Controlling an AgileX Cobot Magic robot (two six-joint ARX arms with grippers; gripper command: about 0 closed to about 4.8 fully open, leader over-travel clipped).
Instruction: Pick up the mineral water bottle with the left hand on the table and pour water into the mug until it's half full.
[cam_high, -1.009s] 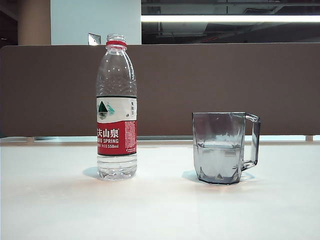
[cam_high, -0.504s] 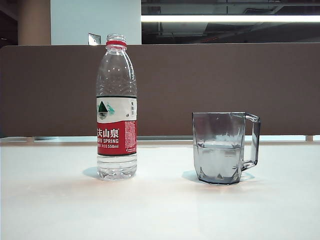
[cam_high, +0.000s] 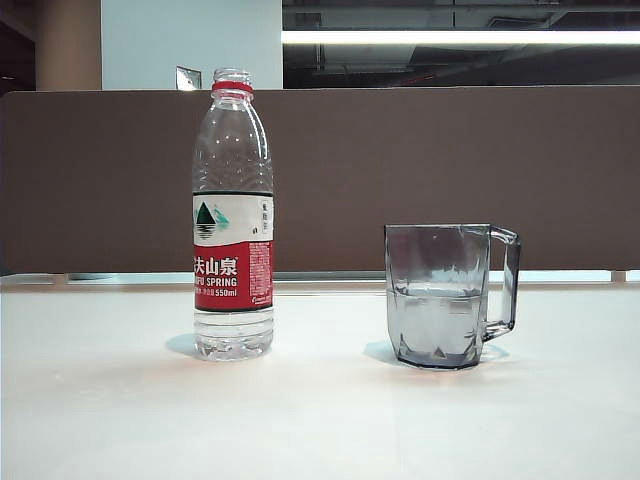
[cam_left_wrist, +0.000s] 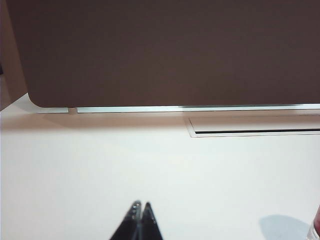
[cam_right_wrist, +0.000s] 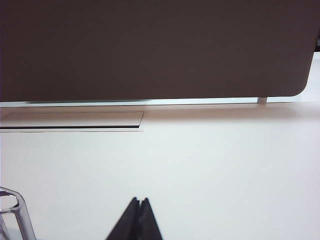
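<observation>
Brown partition (cam_high: 400, 180) backs bottle (cam_high: 232, 215), mug (cam_high: 440, 295); left hand (cam_left_wrist: 140, 206), right hand (cam_right_wrist: 139, 201) closed.

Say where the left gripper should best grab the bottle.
Probably the bottle at its labelled, straight-sided middle, from the left, jaws level: it stands upright and uncapped, with the mug to its right. The left gripper is shut, so it must open first.

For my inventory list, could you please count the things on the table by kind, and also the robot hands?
Bottles: 1, the mineral water bottle, uncapped and upright.
Mugs: 1, the mug, with some water in it, standing apart from the bottle.
Robot hands: 2, the left hand and the right hand, both shut, holding nothing, low over the table.
Total: 4.
</observation>
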